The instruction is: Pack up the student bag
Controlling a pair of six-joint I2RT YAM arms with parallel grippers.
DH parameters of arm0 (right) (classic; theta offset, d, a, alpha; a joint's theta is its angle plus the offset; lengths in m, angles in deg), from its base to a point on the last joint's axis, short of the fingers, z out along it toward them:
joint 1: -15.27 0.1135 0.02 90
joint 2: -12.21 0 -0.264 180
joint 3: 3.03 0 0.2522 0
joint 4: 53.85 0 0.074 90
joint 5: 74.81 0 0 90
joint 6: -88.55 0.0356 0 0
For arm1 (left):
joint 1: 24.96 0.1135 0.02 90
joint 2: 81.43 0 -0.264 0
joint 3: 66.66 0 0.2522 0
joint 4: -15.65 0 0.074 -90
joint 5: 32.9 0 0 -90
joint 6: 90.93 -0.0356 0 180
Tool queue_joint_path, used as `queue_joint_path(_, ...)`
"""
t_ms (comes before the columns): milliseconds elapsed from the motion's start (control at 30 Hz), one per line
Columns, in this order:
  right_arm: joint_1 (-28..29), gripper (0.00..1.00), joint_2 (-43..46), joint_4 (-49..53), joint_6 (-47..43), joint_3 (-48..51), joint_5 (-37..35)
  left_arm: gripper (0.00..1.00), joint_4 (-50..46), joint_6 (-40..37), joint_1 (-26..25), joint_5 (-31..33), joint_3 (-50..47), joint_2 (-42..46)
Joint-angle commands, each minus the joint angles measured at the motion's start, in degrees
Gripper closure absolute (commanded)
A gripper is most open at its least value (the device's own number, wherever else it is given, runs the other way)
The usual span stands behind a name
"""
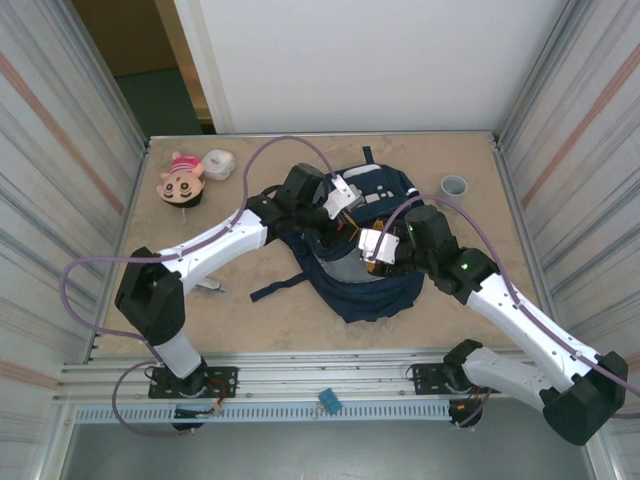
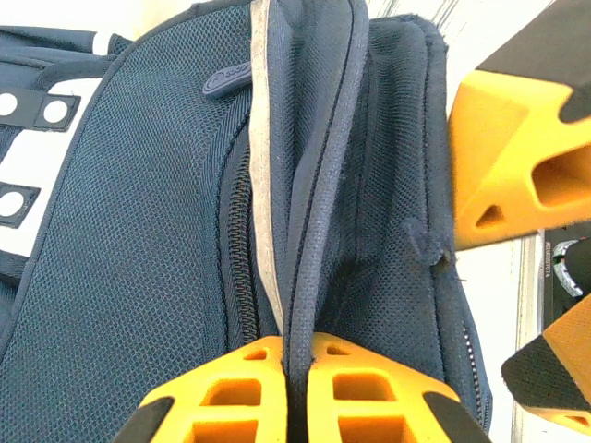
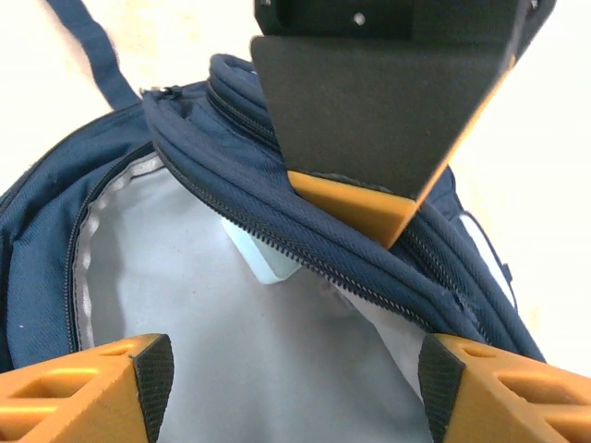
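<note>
The student bag [image 1: 375, 292] lies flat in the middle of the worktop [image 1: 270, 325], and both arms reach in over it. The left end effector [image 2: 297, 355] is pinched tight on the bag: its two orange fingers meet on a raised fold of navy mesh and grey-edged rim, and the fabric runs up and away from the tips. Just to the left of that fold, seen from the left wrist, a zip [image 2: 242, 277] runs along the mesh panel.

The right end effector [image 3: 294, 369] stands wide, with nothing between its fingers. Directly below and ahead of it the bag's main compartment gapes open, showing a pale grey lining [image 3: 185, 305]. Straight ahead of its tips, the left end effector grips the far lip of that opening and holds it up. Under that lip a small pale object sits inside; I can't tell what it is.

Well beyond the left end effector, towards the far left corner of the worktop, lie a doll [image 1: 181, 180] and a white tub [image 1: 219, 165], just beside each other. Beyond the right end effector and a little to its right stands a grey cup [image 1: 454, 185], apart from the bag. A dark strap [image 1: 275, 290] trails from the bag on the near side of the left end effector.
</note>
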State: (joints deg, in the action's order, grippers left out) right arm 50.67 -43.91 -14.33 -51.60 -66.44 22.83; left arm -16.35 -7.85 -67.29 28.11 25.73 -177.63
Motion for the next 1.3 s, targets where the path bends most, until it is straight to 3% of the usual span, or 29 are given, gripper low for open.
queue_joint_path(0,0.3,0.28,1.5,-0.7,-6.0,-1.5,3.2,1.00,0.0,-1.0,0.1,-5.0,2.7,-0.6)
queue_joint_path(167,-0.5,0.29,3.9,-2.1,-6.7,-0.2,4.6,1.00,1.0,-0.3,0.3,-7.6,2.1,-0.8)
queue_joint_path(467,-0.4,0.34,-5.3,-4.0,-9.7,-2.7,2.3,1.00,0.2,-0.3,0.3,-8.7,2.8,-0.7)
queue_joint_path(567,-1.3,0.45,-7.5,-4.7,-9.6,-3.0,-0.2,1.00,0.2,-0.6,0.4,-9.2,3.0,-0.6)
queue_joint_path(667,-2.4,0.65,-8.4,-4.4,-10.0,-3.0,-1.5,0.99,0.1,-0.6,0.4,-9.7,2.8,-0.5)
queue_joint_path(733,-3.0,0.83,-7.7,-4.2,-10.1,-3.2,-1.1,0.91,0.3,0.0,0.8,-8.9,2.2,-0.2)
queue_joint_path(800,-3.8,0.96,-6.7,-4.2,-9.8,-3.3,0.0,0.70,0.6,0.5,2.0,-7.9,0.5,0.8)
queue_joint_path(833,-4.3,1.00,-6.0,-4.3,-9.5,-3.3,0.9,0.61,0.7,0.5,3.0,-7.7,-0.7,1.7)
queue_joint_path(933,-5.6,1.00,-4.6,-4.2,-8.6,-3.0,3.8,0.45,-0.1,-1.6,6.9,-5.8,-4.8,4.9)
queue_joint_path(1133,-6.9,1.00,-3.8,-4.4,-7.3,-2.6,6.1,0.37,-2.1,-12.5,17.2,-7.3,-12.9,8.7)
queue_joint_path(1267,-7.1,1.00,-3.7,-5.1,-6.2,-2.1,6.8,0.36,-4.4,-24.5,18.9,-4.0,-16.1,7.3)
